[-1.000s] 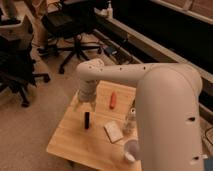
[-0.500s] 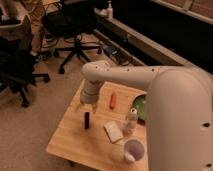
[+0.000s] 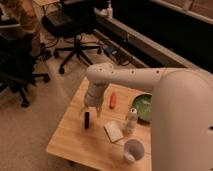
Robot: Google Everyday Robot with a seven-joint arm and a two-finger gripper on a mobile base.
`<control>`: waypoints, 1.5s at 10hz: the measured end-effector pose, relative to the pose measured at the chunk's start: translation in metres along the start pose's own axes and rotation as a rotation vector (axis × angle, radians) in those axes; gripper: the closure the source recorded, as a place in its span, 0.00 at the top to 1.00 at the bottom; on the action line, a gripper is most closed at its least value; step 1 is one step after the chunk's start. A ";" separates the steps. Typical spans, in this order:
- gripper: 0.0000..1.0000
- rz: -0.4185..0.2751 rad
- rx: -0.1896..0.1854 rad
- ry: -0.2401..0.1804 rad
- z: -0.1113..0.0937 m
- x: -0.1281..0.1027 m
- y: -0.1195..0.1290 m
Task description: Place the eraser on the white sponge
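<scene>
A large white robot arm (image 3: 150,80) filled the right side of the view and reached leftward over a small wooden table (image 3: 75,142), the bulk of it passing above the table's right half, probably so the wrist could come down from above and not sweep through the things standing there. Behind the table, on the far floor, stood a black office chair (image 3: 75,25), well apart from the work. On the table's far right sat a green bowl (image 3: 142,106), partly hidden by the arm. The claw (image 3: 92,111) hung at the arm's end over the left part of the table, pointing down, its two fingers spread apart and holding nothing; it seemed poised to drop around what lay just below it. A clear bottle (image 3: 130,120) stood upright near the middle right, and a round white cup (image 3: 133,149) stood nearer the camera, close to the near right edge. The flat white sponge (image 3: 113,131) lay just left of the bottle, with its top bare and nothing on it. An orange carrot-shaped toy (image 3: 113,99) lay farther back, right of the claw. The small black eraser (image 3: 87,120) rested on the wood just under the claw, left of the sponge and apart from it, not yet picked up.
</scene>
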 end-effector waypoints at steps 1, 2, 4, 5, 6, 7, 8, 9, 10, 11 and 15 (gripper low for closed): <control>0.62 -0.009 0.003 0.015 0.005 0.002 0.002; 0.53 -0.020 0.006 0.030 0.009 0.003 0.006; 0.36 -0.033 0.008 0.049 0.014 0.004 0.011; 0.24 -0.038 0.010 0.057 0.016 0.003 0.013; 0.13 -0.042 0.011 0.062 0.017 0.002 0.015; 0.05 -0.045 0.016 0.065 0.016 0.000 0.015; 0.01 -0.045 0.022 0.066 0.015 -0.001 0.014; 0.00 -0.045 0.036 0.062 0.009 -0.004 0.011; 0.00 -0.046 0.060 0.059 0.001 -0.008 0.007; 0.00 -0.051 0.098 0.046 -0.014 -0.012 0.001; 0.00 -0.108 0.225 0.007 -0.061 -0.019 0.007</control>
